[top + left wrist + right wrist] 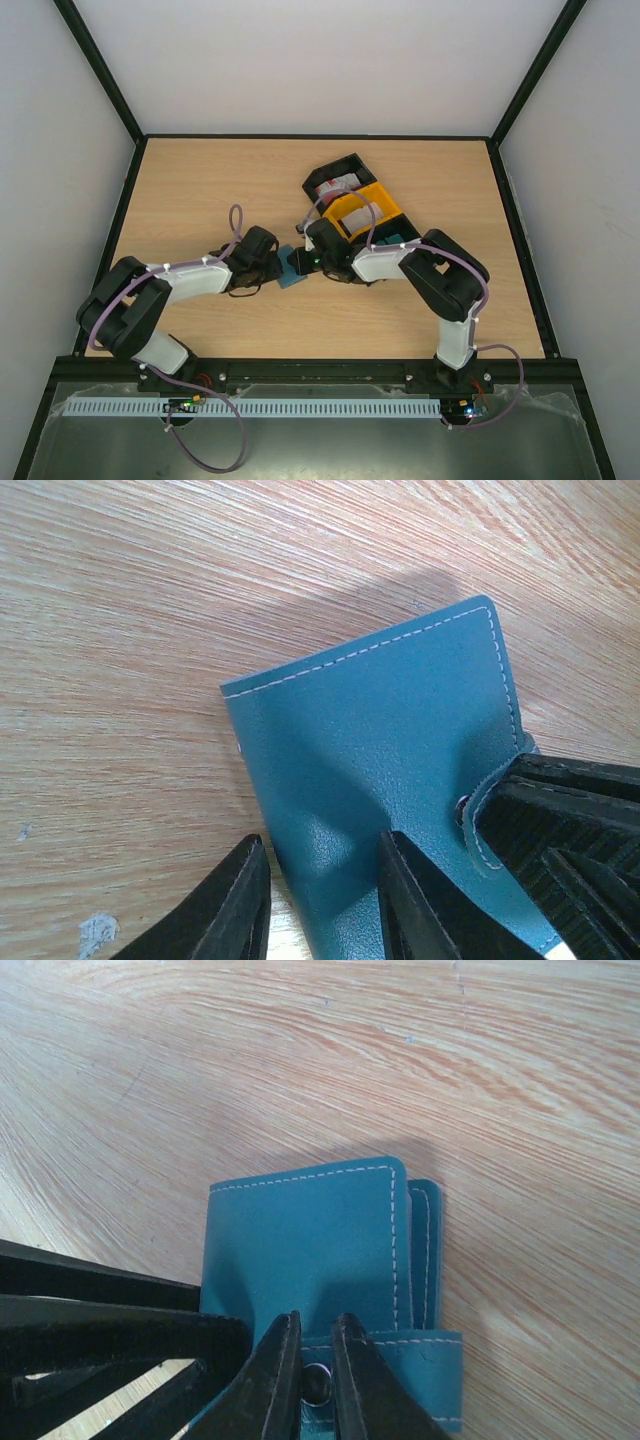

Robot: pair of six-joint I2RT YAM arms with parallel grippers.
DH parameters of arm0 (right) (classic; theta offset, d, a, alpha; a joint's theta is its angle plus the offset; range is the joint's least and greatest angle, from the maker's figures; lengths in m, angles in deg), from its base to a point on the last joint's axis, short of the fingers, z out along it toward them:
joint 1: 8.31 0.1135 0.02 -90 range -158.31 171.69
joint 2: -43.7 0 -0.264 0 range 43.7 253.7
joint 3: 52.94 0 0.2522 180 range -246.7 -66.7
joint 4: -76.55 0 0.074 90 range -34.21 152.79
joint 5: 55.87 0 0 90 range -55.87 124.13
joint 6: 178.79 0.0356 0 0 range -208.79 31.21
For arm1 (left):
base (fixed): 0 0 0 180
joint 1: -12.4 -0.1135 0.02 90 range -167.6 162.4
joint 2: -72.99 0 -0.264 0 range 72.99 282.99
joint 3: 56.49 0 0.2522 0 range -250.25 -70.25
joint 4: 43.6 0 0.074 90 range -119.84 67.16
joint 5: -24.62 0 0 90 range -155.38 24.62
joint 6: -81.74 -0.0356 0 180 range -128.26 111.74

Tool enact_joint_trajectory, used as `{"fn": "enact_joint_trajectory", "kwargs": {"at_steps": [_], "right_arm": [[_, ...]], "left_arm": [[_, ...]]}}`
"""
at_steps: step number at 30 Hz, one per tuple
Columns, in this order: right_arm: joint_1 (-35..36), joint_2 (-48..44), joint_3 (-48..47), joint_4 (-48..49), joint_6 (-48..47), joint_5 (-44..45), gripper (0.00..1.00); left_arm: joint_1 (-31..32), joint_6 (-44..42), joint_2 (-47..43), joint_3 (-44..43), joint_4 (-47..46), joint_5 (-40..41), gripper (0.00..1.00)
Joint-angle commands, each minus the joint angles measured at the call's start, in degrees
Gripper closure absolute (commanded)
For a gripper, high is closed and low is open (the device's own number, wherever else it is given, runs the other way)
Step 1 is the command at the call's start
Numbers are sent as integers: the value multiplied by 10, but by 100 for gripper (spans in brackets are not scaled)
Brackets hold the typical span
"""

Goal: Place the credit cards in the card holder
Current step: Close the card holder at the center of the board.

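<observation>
Left gripper (320, 880) gapes astride the card holder (380, 730); right gripper (315, 1325), nearly closed over its clasp (316, 1386), hold unclear.

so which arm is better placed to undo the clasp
Right. The right gripper has its fingertips either side of the snap on the strap of the card holder. The left gripper sits open across the holder's edge, probably better for steadying it.

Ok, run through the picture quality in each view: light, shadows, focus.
Top external view: even, soft light, no glare, sharp, only faint shadows on the table. Left wrist view: the card holder is crisp down to its stitching, with a soft shadow on the wood behind it. Right wrist view: similar soft shadow beside it, wood grain softening toward the top edge.
</observation>
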Motion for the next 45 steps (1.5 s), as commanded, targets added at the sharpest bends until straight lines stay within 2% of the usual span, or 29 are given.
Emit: {"fn": "enact_joint_trajectory", "kwargs": {"at_steps": [1, 5, 11, 15, 20, 31, 42, 45], "right_arm": [[10, 36, 29, 8, 10, 32, 89], [18, 22, 53, 22, 7, 65, 83], [31, 4, 65, 10, -47, 104, 59], [45, 8, 61, -9, -77, 137, 56], [55, 20, 53, -32, -87, 189, 61], [62, 17, 23, -56, -74, 223, 97], [53, -18, 26, -29, 9, 219, 98], [35, -32, 39, -6, 25, 184, 98]], "left_arm": [[1, 0, 28, 13, 30, 1, 69], [0, 2, 27, 15, 23, -3, 69], [-5, 13, 16, 24, 0, -19, 70], [-18, 18, 11, 33, -24, -45, 71], [-42, 20, -3, 47, -50, -80, 71], [-62, 16, -31, 69, -67, -104, 71], [-62, 7, -38, 77, -63, -97, 71], [-62, 6, -39, 76, -62, -94, 71]]}}
